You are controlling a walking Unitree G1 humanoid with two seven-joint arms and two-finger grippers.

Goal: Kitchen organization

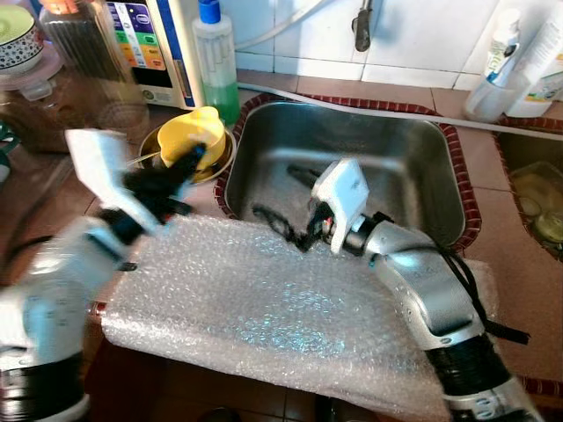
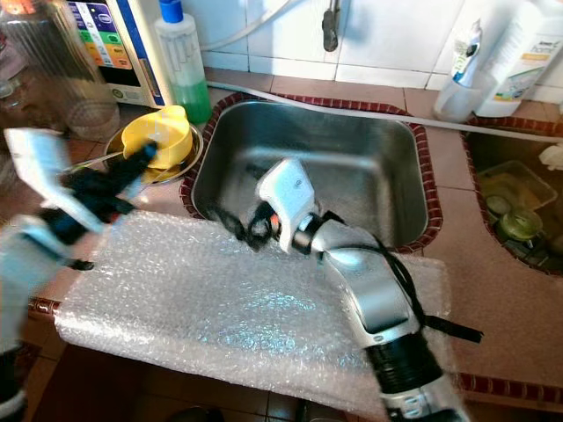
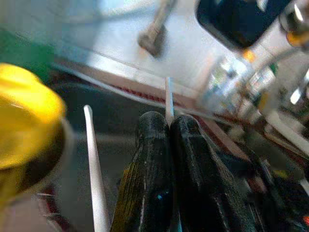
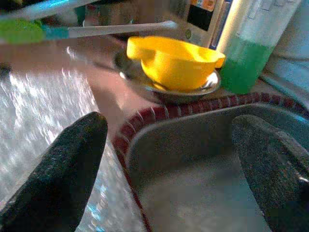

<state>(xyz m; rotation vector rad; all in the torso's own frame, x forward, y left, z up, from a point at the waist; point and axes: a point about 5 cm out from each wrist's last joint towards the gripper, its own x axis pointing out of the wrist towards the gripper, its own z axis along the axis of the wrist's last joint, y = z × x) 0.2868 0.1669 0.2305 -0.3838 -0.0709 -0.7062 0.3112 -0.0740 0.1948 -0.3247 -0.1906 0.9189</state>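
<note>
My left gripper hovers at the near rim of a yellow bowl that sits in a shallow metal dish on the counter left of the sink. In the left wrist view its fingers are pressed together with a thin white stick pinched between the tips; a second thin stick runs beside them. My right gripper is at the front left corner of the steel sink, open, fingers wide apart with nothing between them. A sheet of bubble wrap covers the counter in front.
A green soap bottle and a water appliance stand behind the bowl, glass jars at far left. The faucet hangs over the sink. White bottles stand at back right, above a second basin holding dishes.
</note>
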